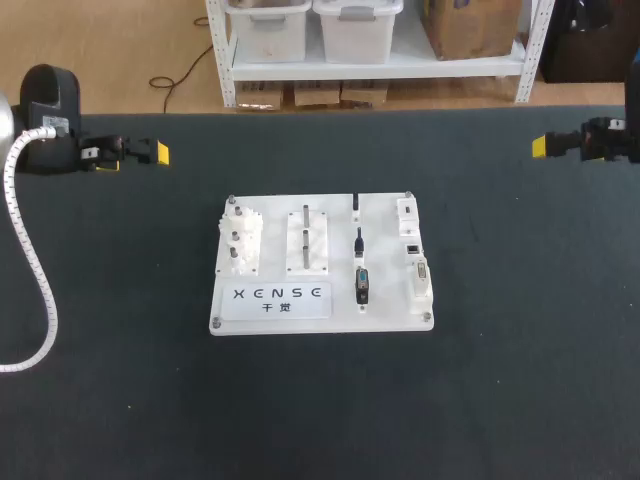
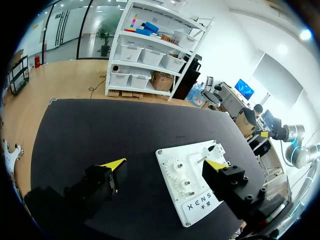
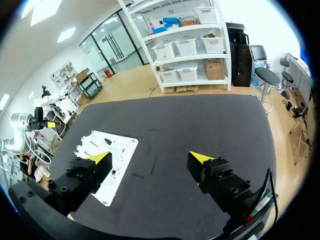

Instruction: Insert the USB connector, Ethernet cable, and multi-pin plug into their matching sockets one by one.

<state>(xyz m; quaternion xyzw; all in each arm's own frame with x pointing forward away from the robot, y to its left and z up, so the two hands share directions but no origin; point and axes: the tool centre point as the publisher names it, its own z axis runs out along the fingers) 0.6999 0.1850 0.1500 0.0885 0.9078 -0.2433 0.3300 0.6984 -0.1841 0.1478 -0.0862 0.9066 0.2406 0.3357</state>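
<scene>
Black table (image 1: pixel 120 400) with white board (image 1: pixel 320 312) at its middle. Left gripper (image 2: pixel 165 163) parked far left and right gripper (image 3: pixel 149 157) far right, both well apart from board, fingers spread wide, gripping nothing. On board, right of centre, in a near-to-far column: multi-pin plug (image 1: pixel 362 285), Ethernet cable (image 1: pixel 358 243), USB connector (image 1: pixel 356 205), just left of sockets (image 1: pixel 414 247) along right edge, none plugged in.

a white board (image 1: pixel 385 312) with black lettering (image 1: pixel 278 293) toward its seven o'clock lies on a black table (image 1: pixel 320 410), with white gears (image 1: pixel 241 238) at its nine o'clock and a multi-pin plug (image 1: pixel 362 285) at four o'clock that looks black, while the black left gripper (image 1: pixel 158 153) and right gripper (image 1: pixel 541 147) have bright yellow tips.
</scene>
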